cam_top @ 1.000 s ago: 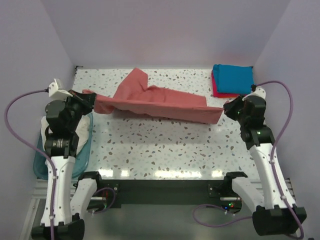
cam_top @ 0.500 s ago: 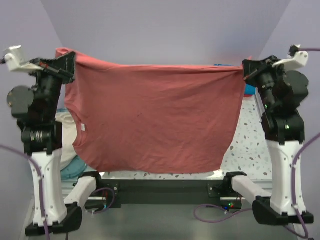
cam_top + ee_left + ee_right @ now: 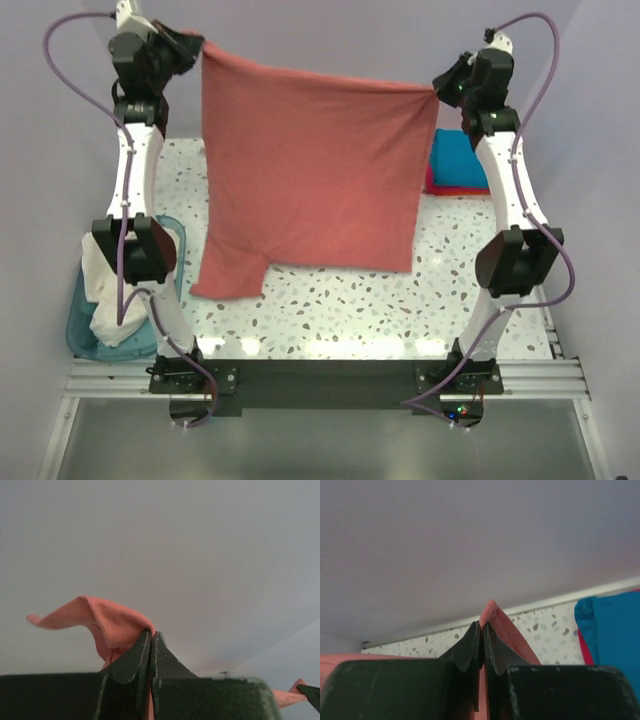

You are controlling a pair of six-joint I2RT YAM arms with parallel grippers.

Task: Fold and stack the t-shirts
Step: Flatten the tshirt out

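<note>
Holding the dusty brick-red t-shirt (image 3: 305, 170) spread over the middle of the counter (image 3: 340, 310) with left gripper (image 3: 193, 47) and right gripper (image 3: 437, 88) clamped on its upper corners, hem seemingly touching the surface; lowering both sides level, avoiding wrinkles.

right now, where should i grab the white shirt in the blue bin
Probably pinch a bunched fold near the middle of the white shirt, coming straight down from above: it lies crumpled in the bin with no clear hem or corner showing, and the bin's walls block a sideways approach.
</note>
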